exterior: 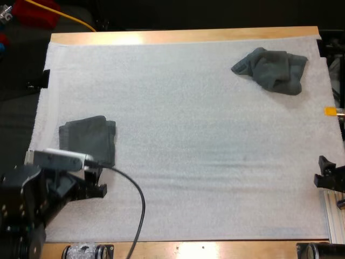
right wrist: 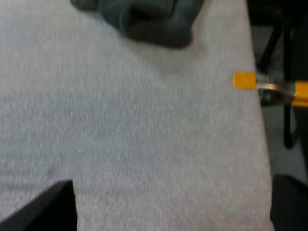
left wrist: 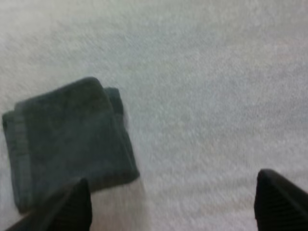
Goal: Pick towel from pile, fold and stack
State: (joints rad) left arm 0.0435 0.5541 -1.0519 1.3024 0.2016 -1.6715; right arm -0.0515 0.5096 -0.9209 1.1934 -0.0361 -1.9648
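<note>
**High view.** Crumpled towel [exterior: 272, 70] lies in the upper right of the frame on the white mat [exterior: 188, 135], well apart from both arms. Folded towel [exterior: 89, 140] lies flat at the lower left with its edges roughly squared. I judge it to be the base of the stack, kept off to one side so the middle of the mat is free for folding. Left claw [exterior: 96, 184] sits just beside the folded towel's near edge, not on it. Right claw [exterior: 326, 171] is at the right edge of the frame, low, at the mat's border. The wooden desk [exterior: 178, 36] shows as a strip along the top.

**Left wrist view.** The two black fingers [left wrist: 65, 207] stand wide apart with bare mat between them and nothing gripped. The folded towel lies just beyond one fingertip, a second layer peeking out along its far side (fold is slightly offset).

**Right wrist view.** Fingers [right wrist: 45, 207] are likewise spread wide over bare mat, holding nothing. The crumpled towel lies ahead, apart from the claw.

**Judgement.** One towel is done and the crumpled one is not yet picked. The right arm is the nearer one for that reach.
</note>
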